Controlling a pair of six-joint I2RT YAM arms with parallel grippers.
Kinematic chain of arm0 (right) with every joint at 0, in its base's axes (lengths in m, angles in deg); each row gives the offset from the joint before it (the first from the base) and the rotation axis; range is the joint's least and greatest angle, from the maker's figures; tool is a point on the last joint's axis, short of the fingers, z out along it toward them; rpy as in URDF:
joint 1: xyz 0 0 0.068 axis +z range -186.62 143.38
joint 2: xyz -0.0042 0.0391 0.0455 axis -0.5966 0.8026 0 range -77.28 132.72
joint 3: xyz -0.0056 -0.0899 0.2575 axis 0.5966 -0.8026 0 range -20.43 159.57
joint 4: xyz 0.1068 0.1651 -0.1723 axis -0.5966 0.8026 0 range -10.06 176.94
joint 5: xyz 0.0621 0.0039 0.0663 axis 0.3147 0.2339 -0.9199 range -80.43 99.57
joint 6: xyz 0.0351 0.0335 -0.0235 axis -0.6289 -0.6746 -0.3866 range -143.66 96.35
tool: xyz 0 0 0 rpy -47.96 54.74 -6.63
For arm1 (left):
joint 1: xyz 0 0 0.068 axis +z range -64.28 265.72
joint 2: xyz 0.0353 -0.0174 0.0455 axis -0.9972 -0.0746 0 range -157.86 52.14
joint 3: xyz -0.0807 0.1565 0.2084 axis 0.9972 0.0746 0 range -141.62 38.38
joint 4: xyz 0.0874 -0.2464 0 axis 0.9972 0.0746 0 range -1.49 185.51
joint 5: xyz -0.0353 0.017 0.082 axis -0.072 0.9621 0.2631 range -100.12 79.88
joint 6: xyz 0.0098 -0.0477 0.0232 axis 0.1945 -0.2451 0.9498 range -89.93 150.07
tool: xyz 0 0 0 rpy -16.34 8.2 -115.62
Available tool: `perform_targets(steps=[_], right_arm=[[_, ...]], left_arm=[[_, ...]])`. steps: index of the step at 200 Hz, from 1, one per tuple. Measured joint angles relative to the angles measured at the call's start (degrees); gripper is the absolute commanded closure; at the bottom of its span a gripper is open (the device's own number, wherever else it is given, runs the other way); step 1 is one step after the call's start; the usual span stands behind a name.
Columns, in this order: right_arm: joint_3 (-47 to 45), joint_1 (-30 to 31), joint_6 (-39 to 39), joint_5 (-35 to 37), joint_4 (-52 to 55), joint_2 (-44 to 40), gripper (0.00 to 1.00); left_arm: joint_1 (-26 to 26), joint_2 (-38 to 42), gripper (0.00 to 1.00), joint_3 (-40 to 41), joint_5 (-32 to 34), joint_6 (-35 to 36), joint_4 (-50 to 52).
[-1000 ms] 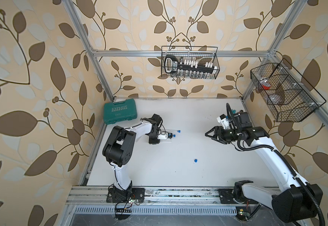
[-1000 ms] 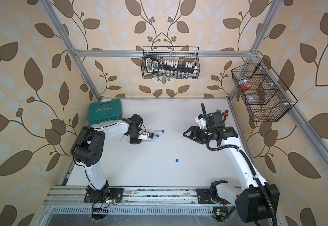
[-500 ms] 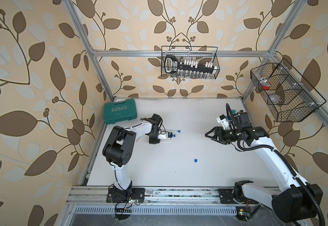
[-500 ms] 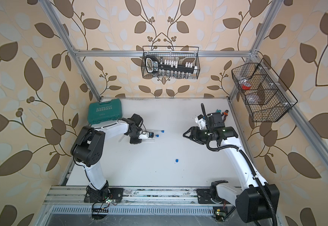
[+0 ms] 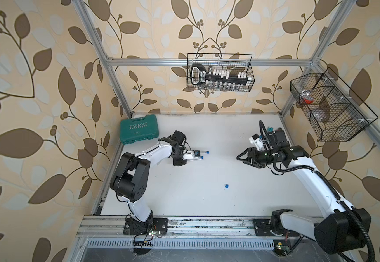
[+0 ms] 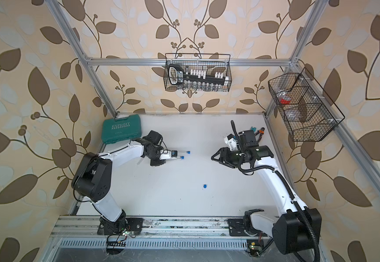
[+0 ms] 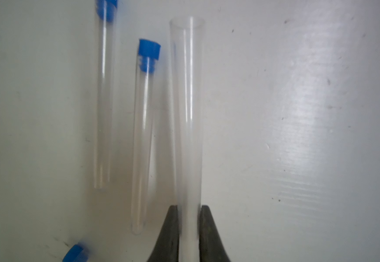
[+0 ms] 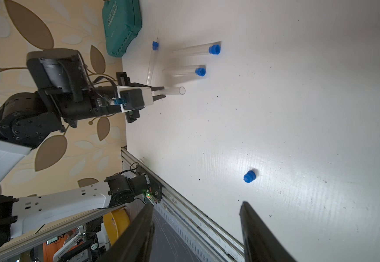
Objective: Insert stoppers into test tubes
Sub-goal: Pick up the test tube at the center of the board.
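The left pincer (image 7: 190, 212) gripped an open test tube (image 7: 187, 102), apparently near its closed end. The right pincer (image 8: 195, 204) hung part-open and empty, well apart from the loose stopper (image 8: 249, 176) on the desk (image 8: 298, 113). Under insertion force the tube could pivot loose.

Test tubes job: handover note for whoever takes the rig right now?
Left gripper: shut on the open tube, gripped near its closed end; mouth unplugged.
Right gripper: open, empty, above the table.
Done: two stoppered tubes lie beside the left gripper, and a third stoppered tube lies nearer the green case.
Left: the last stopper lies loose on the table, apart from the tubes. Likely next move: the right gripper goes to the open tube at the left gripper.
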Motion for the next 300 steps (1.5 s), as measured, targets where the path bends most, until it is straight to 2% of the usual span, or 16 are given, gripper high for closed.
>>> perform_targets(steps=[42,92,141,184,300], right_arm=[[0.02,6.32,-2.95,-1.29,-3.72,3.26,0.36],[4.24,13.25,-8.26,-1.7,-10.38,9.99,0.35],[8.5,16.0,-11.47,-0.66,-14.71,16.59,0.45],[10.75,16.57,-12.52,0.2,-14.97,20.85,0.51],[12.28,17.57,-13.7,0.11,-16.72,23.71,0.68]], left_arm=[[-0.37,7.61,0.92,1.6,-5.97,-4.37,-2.8],[-3.89,9.77,0.93,3.93,-11.15,-9.84,-5.57],[-7.17,9.94,0.93,4.15,-12.55,-14.12,-8.76],[-7.21,9.94,0.93,4.15,-12.61,-15.04,-9.68],[-7.58,9.94,0.93,4.24,-12.59,-14.99,-9.64]])
